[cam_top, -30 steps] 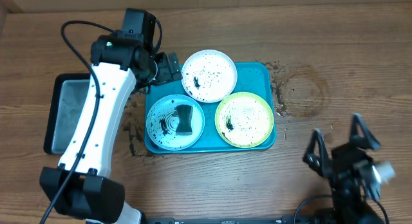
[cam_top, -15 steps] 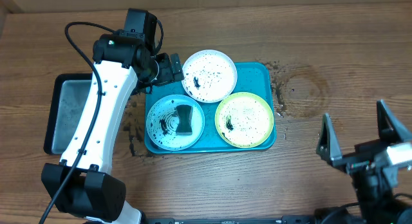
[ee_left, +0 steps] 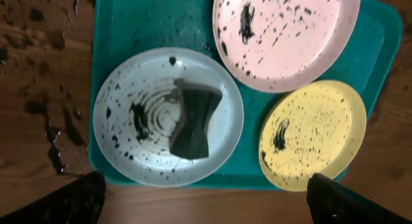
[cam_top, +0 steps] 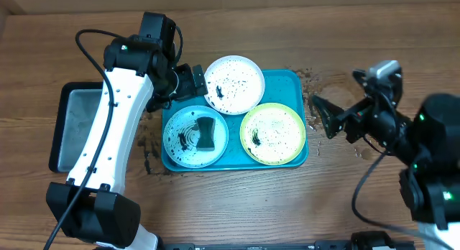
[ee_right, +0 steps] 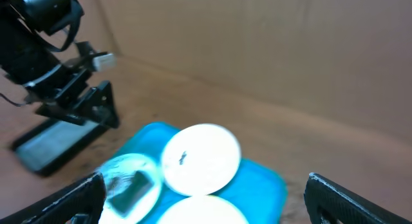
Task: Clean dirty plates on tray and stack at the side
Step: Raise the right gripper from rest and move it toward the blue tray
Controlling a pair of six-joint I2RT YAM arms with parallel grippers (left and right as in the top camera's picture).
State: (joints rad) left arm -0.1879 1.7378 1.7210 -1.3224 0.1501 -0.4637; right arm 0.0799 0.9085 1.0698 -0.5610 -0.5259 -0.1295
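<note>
The teal-blue tray (cam_top: 293, 80) holds three dirty plates: white-rimmed (cam_top: 233, 83) at the back, light teal (cam_top: 180, 135) at front left with a dark sponge (cam_top: 206, 133) on it, and lime green (cam_top: 273, 133) at front right. My left gripper (cam_top: 188, 79) is open and empty, hovering at the tray's back-left corner. The left wrist view shows the teal plate (ee_left: 129, 114), the sponge (ee_left: 193, 121) and the other two plates between its fingers (ee_left: 206, 205). My right gripper (cam_top: 325, 115) is open and empty, above the table just right of the tray, and its wrist view is blurred (ee_right: 206, 208).
A black-rimmed grey tray (cam_top: 72, 124) lies left of the teal tray, under the left arm. Dark dirt specks lie on the wooden table by the tray's right edge (cam_top: 313, 99) and its front-left corner (cam_top: 147, 153).
My right arm has swung up from the table's front-right corner to just right of the tray. My left gripper has edged slightly right. The plates and sponge have not moved.
</note>
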